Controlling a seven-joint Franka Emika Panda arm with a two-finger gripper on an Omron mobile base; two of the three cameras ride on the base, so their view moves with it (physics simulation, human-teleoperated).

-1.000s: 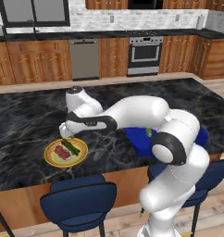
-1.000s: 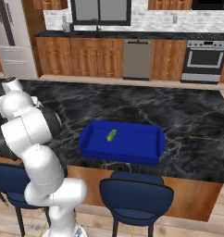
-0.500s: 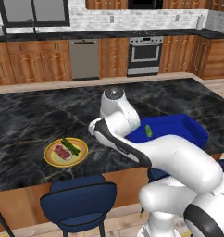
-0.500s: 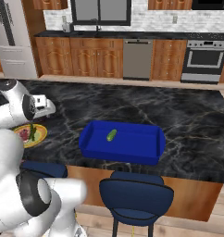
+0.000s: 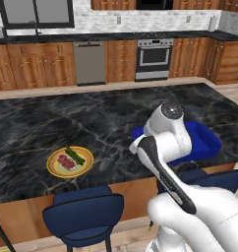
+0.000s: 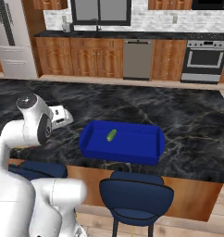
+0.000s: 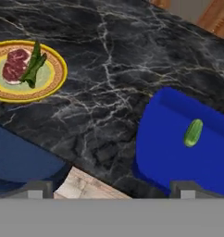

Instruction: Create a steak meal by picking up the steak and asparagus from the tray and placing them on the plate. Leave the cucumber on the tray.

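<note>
The steak (image 7: 15,65) is lying on the plate (image 7: 54,85), on its left part in the hand view, with the asparagus (image 7: 33,65) resting just beside it and touching its right edge, so both wanted items are sitting where the task asks. The plate is standing on the dark marble counter (image 5: 52,123) near its front edge, well apart from the tray (image 6: 146,156), which is sitting to the right of it. The cucumber (image 6: 111,135) is lying alone on the tray floor, toward the far left corner in the right base view, which is exactly where it is meant to be left. The tool (image 7: 109,193) is hanging above the counter's near edge between plate and tray, carrying nothing; its two tips are showing wide apart at the bottom of the hand view. Judging by this layout, the meal looks complete and nothing more needs lifting; the main risk would be bumping the tray.
</note>
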